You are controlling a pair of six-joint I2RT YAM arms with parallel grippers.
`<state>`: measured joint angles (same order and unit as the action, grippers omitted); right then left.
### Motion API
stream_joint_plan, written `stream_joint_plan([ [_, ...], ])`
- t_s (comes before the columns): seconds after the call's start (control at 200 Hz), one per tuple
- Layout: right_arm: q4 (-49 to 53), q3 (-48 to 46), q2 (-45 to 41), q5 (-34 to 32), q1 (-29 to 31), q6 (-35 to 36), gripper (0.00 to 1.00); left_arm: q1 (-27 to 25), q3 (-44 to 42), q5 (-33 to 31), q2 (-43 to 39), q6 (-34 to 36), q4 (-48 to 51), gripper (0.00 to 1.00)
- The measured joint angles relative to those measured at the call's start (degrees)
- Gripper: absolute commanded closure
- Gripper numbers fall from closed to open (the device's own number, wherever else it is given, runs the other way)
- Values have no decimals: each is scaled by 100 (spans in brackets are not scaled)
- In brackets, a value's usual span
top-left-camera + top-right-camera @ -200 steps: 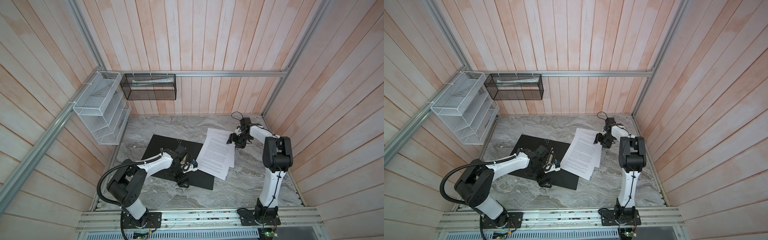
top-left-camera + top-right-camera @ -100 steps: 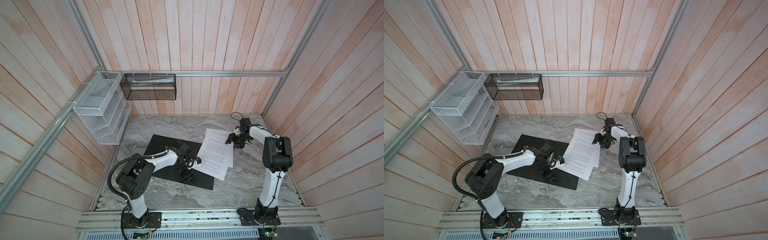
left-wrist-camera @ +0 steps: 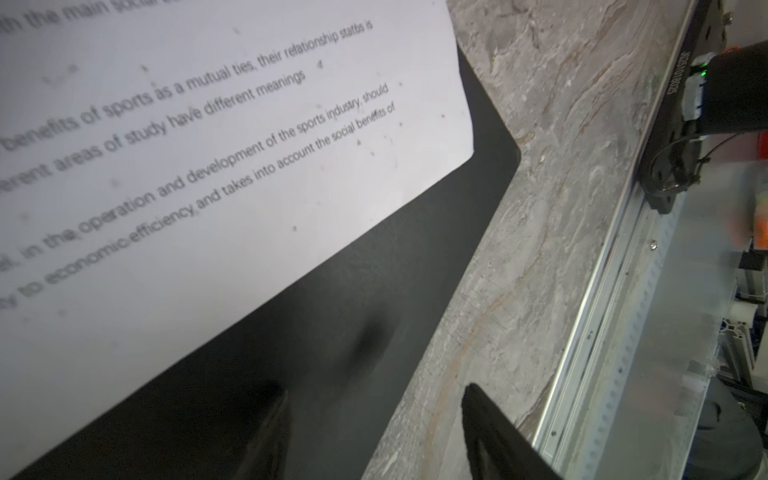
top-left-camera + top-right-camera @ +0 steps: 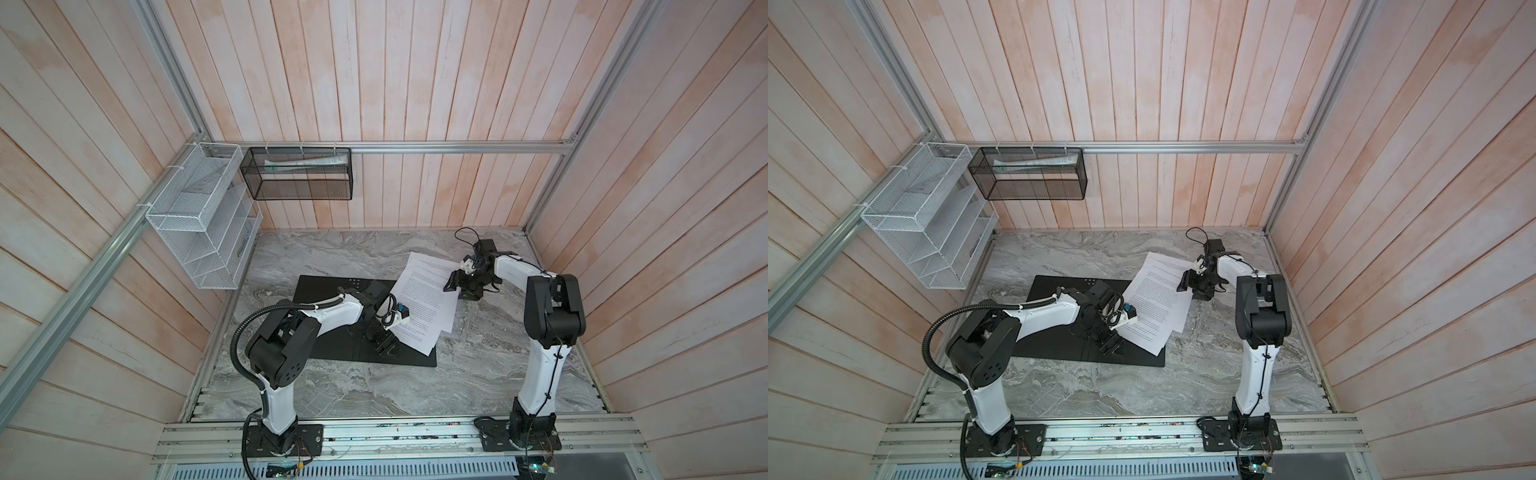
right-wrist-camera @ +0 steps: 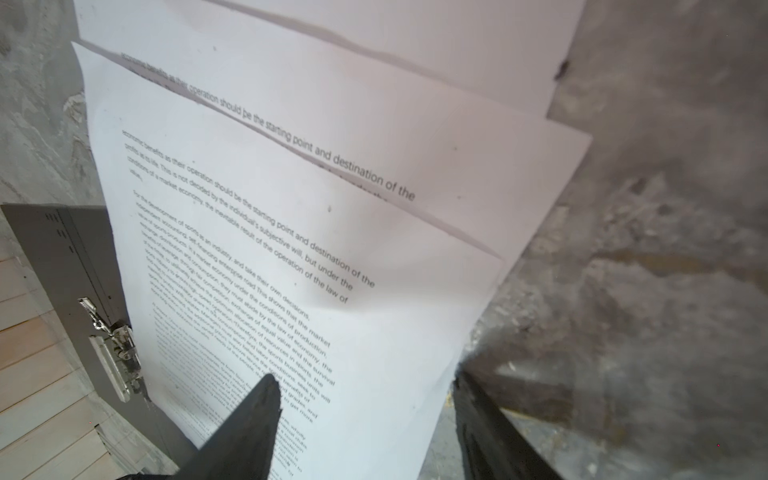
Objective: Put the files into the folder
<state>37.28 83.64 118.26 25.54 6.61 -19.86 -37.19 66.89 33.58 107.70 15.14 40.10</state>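
The folder [image 4: 320, 286] [image 4: 1142, 357] lies open on the marble table with its black inside up; its metal spine clip [image 5: 112, 353] shows in the right wrist view. The files [image 4: 424, 299] [image 4: 1156, 303], printed white sheets fanned slightly apart, rest partly on the folder's right half and partly on the table. My left gripper [image 4: 386, 347] [image 3: 374, 399] is open and empty, low over the folder's black surface [image 3: 374, 270] just beside the lower edge of the files [image 3: 208, 166]. My right gripper [image 4: 459, 289] [image 5: 365, 399] is open and straddles the right edge of the files [image 5: 332, 249].
A white wire rack [image 4: 199, 224] hangs on the left wall and a black mesh basket [image 4: 297, 174] on the back wall. An aluminium rail [image 4: 395, 432] runs along the table's front edge. Wooden walls close in both sides.
My left arm has swung right, carrying its gripper along the folder to the lower edge of the sheets, with its jaws a little narrower. The right gripper has barely moved.
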Motion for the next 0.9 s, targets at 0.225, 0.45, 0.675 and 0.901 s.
stream_joint_plan([
  [0.225,79,83,-4,-216,-24,-94,30,22,238,-223,-415,474,1137,32],
  [0.45,70,125,-149,-516,-273,-402,29,177,1733,-238,-1080,717,1867,18],
  [0.675,4,142,-162,-577,-326,-608,29,671,3934,-205,697,-57,1353,14],
  [0.901,-153,-564,-450,-498,-317,-721,29,1067,7049,7,3600,-699,1360,10],
])
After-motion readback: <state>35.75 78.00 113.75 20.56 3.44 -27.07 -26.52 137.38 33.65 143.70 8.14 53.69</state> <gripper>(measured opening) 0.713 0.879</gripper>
